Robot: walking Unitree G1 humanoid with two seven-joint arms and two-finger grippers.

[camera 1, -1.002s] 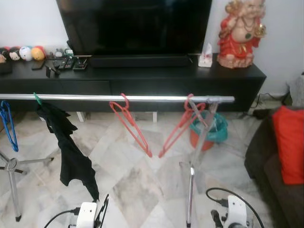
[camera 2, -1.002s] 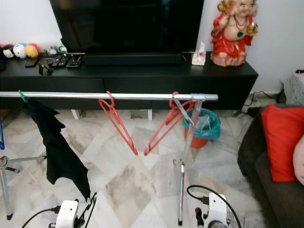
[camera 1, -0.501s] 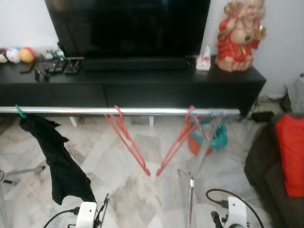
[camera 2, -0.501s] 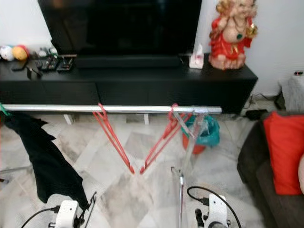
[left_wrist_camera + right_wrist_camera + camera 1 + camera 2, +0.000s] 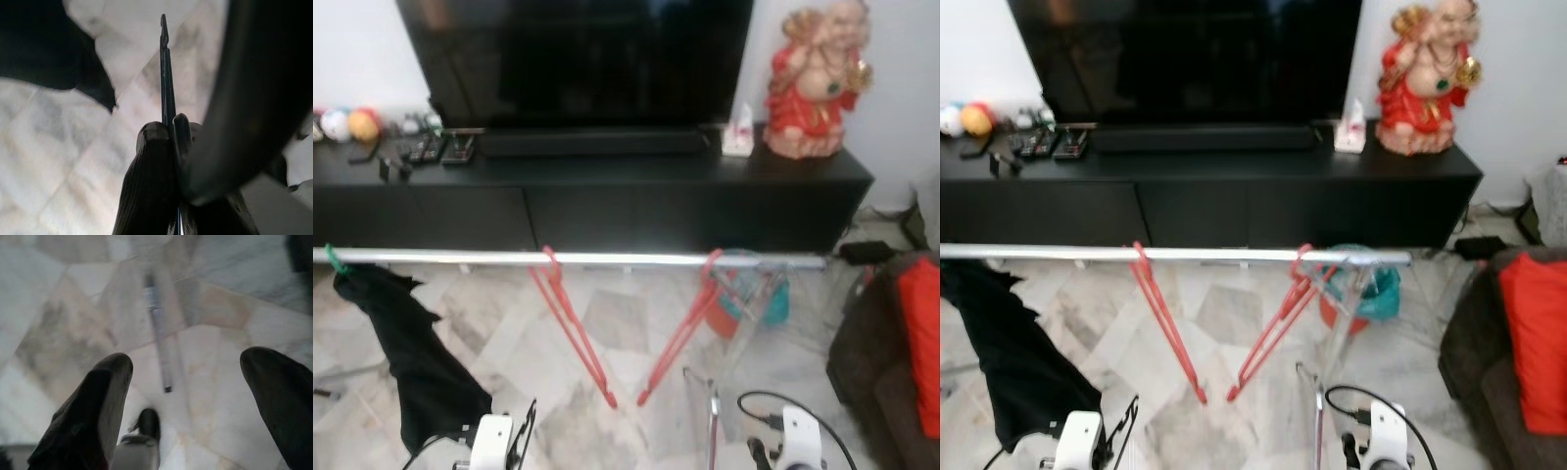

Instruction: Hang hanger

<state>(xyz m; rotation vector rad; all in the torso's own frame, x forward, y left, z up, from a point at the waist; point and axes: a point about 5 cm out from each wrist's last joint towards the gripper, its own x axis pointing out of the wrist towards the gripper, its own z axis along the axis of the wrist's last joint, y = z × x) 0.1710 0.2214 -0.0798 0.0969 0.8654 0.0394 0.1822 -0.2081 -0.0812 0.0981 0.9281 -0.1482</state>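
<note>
A silver clothes rail (image 5: 607, 259) runs across in front of me at mid height. Two red hangers (image 5: 576, 328) (image 5: 677, 338) hang on it, slanting toward each other. A black garment (image 5: 406, 367) hangs at its left end from a green hook. Low at the bottom left, my left gripper (image 5: 168, 125) is shut on a thin dark hanger (image 5: 165, 73), whose bar pokes out past the fingertips above the floor. At the bottom right, my right gripper (image 5: 195, 377) is open and holds nothing, above the floor and the rack's foot tube (image 5: 159, 342).
Behind the rail stands a long black TV cabinet (image 5: 607, 196) with a large TV (image 5: 578, 59), a red statue (image 5: 818, 83), a tissue box and remotes. A teal-lined bin (image 5: 754, 299) sits past the rail's right post. A dark sofa with a red cushion (image 5: 920, 343) is at the right.
The whole picture has shifted: the cabinet looks nearer and the rail sits lower in view, so the camera has moved. Both arms stay low at the same spots in view.
</note>
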